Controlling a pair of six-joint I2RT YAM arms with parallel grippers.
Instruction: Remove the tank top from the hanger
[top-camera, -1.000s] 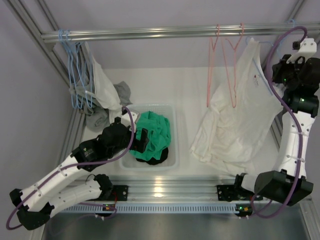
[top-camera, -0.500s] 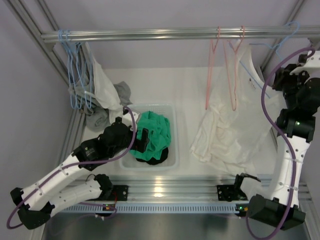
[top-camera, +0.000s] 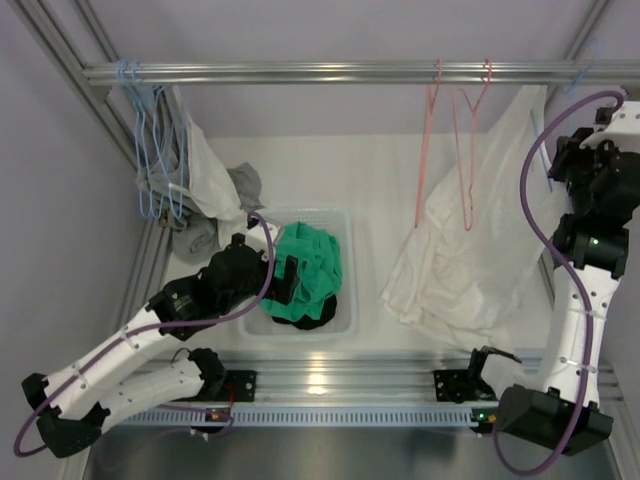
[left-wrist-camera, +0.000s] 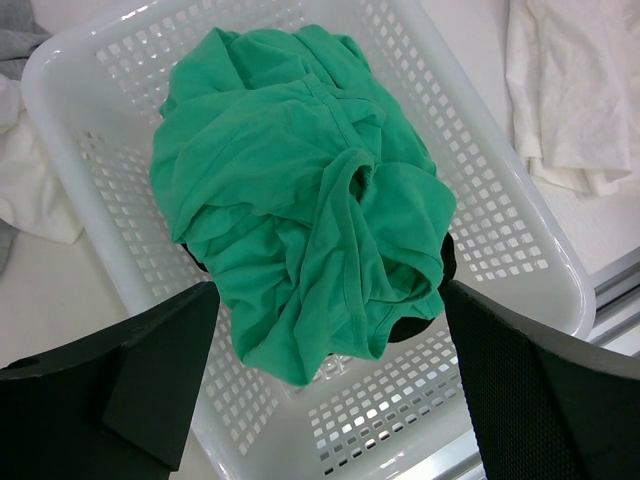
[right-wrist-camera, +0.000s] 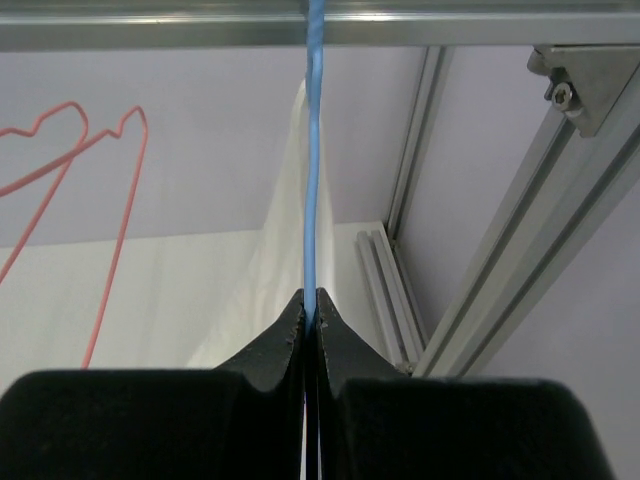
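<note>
The white tank top (top-camera: 470, 250) hangs on a thin blue hanger (top-camera: 545, 165) at the right, its lower part pooled on the table. My right gripper (top-camera: 578, 150) is shut on the blue hanger wire (right-wrist-camera: 314, 150) just under the rail, with the jaws pinched on the wire (right-wrist-camera: 311, 305). The white tank top (right-wrist-camera: 280, 220) shows behind the wire. My left gripper (top-camera: 290, 278) is open and empty, and hovers (left-wrist-camera: 328, 300) over a green garment (left-wrist-camera: 300, 170) in a white basket (left-wrist-camera: 520, 220).
Two empty pink hangers (top-camera: 465, 140) hang on the metal rail (top-camera: 300, 70) left of the tank top. Blue hangers (top-camera: 140, 150) and white and grey clothes (top-camera: 205, 170) hang at the left. An aluminium frame post (right-wrist-camera: 520, 250) stands close on the right.
My right arm has moved right and up towards the rail with the blue hanger, and the top of the tank top has swung right with it. The left arm has not moved.
</note>
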